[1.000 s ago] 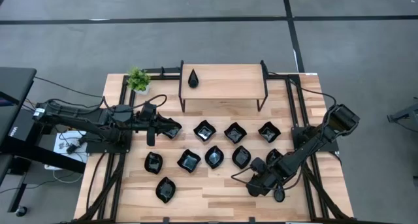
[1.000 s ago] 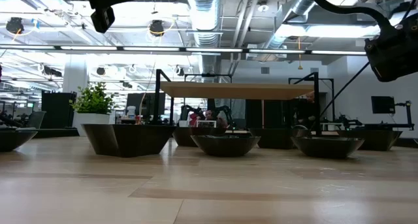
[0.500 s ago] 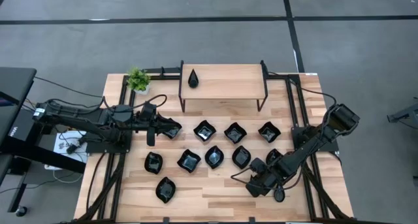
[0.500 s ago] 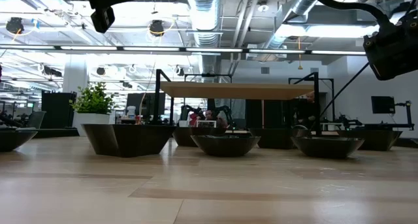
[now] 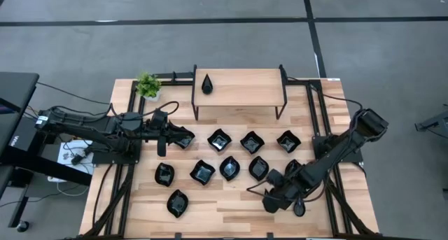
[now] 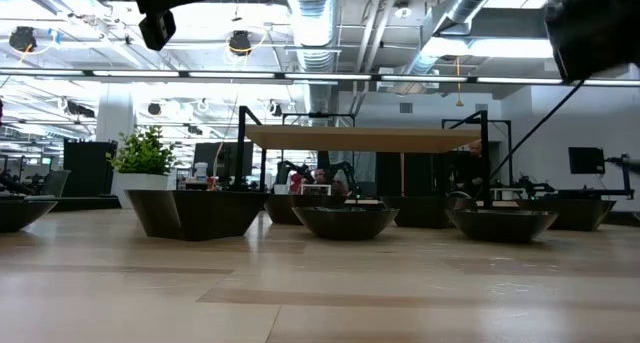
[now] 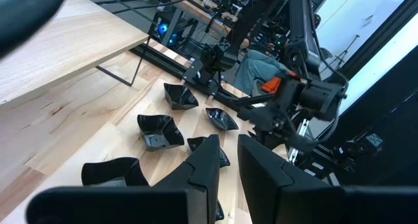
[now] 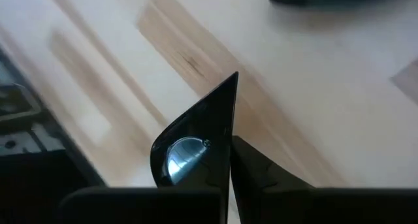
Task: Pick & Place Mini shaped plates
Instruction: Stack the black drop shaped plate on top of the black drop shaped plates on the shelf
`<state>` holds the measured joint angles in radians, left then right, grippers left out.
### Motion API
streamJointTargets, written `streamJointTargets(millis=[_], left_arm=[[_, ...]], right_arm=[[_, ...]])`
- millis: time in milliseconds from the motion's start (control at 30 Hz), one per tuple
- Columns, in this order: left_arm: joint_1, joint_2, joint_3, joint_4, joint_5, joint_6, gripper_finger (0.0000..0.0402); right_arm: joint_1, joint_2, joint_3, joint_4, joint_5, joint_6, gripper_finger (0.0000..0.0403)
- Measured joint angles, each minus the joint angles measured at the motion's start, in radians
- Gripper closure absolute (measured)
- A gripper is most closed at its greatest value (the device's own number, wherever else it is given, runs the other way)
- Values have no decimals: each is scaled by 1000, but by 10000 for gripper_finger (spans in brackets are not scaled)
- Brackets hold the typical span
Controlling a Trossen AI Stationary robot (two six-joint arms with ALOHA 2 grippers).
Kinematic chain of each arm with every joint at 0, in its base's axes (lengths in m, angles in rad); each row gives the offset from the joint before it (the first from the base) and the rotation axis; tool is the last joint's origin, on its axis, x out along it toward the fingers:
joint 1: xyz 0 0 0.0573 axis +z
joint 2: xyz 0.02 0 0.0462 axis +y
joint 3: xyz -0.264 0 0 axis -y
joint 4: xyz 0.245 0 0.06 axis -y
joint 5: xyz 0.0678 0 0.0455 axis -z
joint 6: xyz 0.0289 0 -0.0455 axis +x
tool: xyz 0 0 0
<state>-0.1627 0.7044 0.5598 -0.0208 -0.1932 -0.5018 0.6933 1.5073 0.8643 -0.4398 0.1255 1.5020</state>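
Shut now where a second ago its jaws stood partly apart, the right gripper (image 5: pixel 274 200) hangs low over the front right of the table (image 5: pixel 231 222), and its arm has shifted slightly, its wrist rising out of the low view. My right wrist view shows the two fingers pressed together with only bare wood beyond them, so I judge that it has closed on nothing and must open again before its next pick. The mini shaped plates (image 5: pixel 219 139) have not moved. I count eleven: one teardrop (image 5: pixel 208 84) already up on the shelf (image 5: pixel 245 93), four in the row just in front of that shelf, five in the row behind those from the shelf, the rightmost half hidden under the right arm, and one alone (image 5: pixel 178 203) near the front edge. A dark shape (image 5: pixel 299 208) just beside the right gripper is a twelfth. Most of the job remains. One shelf, one potted plant (image 5: pixel 148 85) at the back left corner and two arms complete the scene. The left gripper (image 5: pixel 171 137) sits high above the leftmost plate (image 5: pixel 185 139) of the first row; it does not grip that plate.
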Motion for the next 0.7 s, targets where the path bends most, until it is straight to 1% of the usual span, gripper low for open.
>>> streamJointTargets(millis=[133,233,367,500,600,700], left_arm=[[0,0,0,3,0,-3,344],[0,1,0,7,0,-4,344],[0,25,0,29,0,-3,339],[0,67,0,60,0,24,328],[0,93,0,89,-19,27,319],[1,102,0,140,-49,57,307]], right_arm=[[-17,-48,20,-1,56,-44,402],[-49,-73,53,-1,124,-135,403],[-130,-76,133,-22,275,-355,403],[-248,-62,231,-85,453,-615,403],[-345,-63,286,-86,569,-772,403],[-434,-64,328,-87,623,-916,403]])
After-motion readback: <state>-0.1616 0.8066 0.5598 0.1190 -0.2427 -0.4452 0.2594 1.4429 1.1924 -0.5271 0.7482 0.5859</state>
